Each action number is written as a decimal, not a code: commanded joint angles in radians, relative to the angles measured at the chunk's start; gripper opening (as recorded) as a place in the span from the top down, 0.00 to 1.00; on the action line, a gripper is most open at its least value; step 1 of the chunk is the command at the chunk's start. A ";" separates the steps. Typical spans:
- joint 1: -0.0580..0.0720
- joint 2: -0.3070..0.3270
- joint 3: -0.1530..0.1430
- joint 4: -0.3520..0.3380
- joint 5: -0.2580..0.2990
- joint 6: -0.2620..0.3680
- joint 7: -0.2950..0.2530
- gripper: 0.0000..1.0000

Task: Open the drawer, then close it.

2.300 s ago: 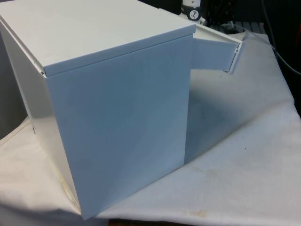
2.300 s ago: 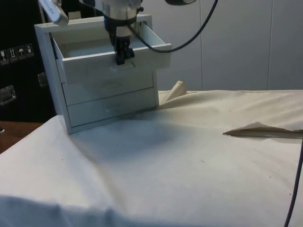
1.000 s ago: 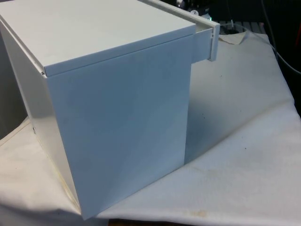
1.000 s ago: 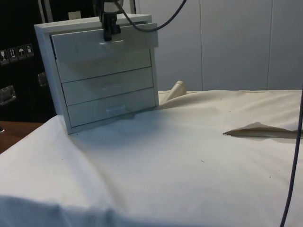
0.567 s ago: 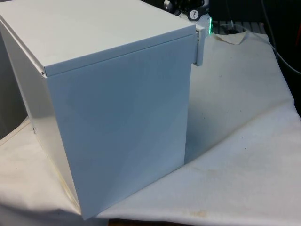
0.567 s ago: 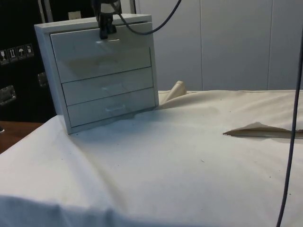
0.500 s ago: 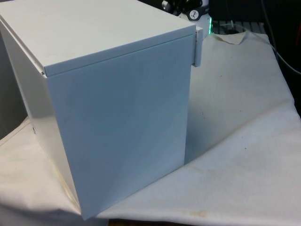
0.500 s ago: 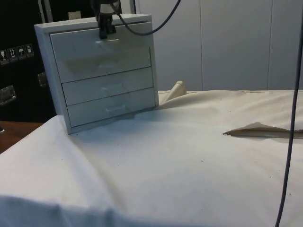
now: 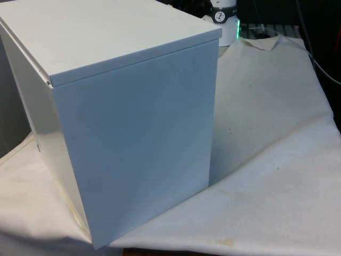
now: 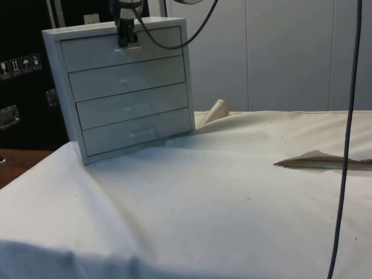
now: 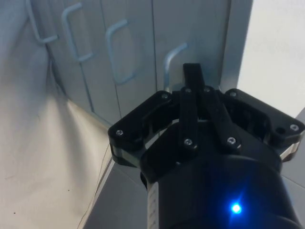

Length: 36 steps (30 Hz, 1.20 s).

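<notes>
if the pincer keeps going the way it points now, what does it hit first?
Most likely the top drawer front of the chest of drawers: the pincer sits right at that drawer's handle, pointing into the panel. Whether it already touches is unclear.

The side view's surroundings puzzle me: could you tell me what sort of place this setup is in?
Most likely a robotics lab or test room, not a home. A table under a white cloth carries just a white chest of drawers, a black gripper sits at its top drawer, and cables hang before plain pale wall panels.
</notes>
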 commanded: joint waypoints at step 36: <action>0.046 -0.165 0.065 -0.053 -0.068 -0.123 0.096 1.00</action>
